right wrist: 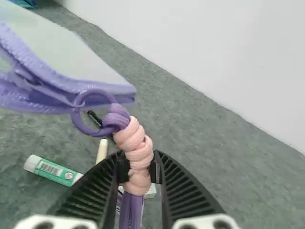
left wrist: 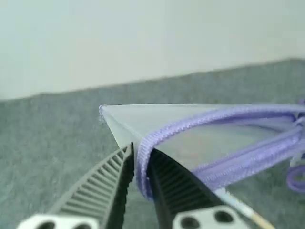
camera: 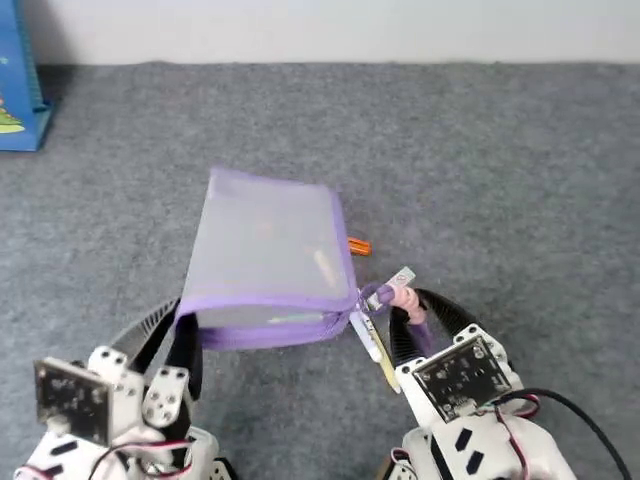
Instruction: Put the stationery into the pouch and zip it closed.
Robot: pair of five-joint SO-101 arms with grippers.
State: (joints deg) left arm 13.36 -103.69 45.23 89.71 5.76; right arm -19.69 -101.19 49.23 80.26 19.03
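Grey felt worktop (camera: 520,180) below white wall (camera: 350,30); left gripper (left wrist: 140,152) clamped on pouch (camera: 270,260) edge, right gripper (right wrist: 138,158) pinching pink zipper pull (right wrist: 131,138).

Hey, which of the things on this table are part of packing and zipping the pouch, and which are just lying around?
Part of the job:
purple pouch
pink zipper pull
pen
green-and-white stick
orange item
left gripper, clamped on the pouch's edge
right gripper, clamped on the pull

Just lying about:
blue box, off at the table's far corner
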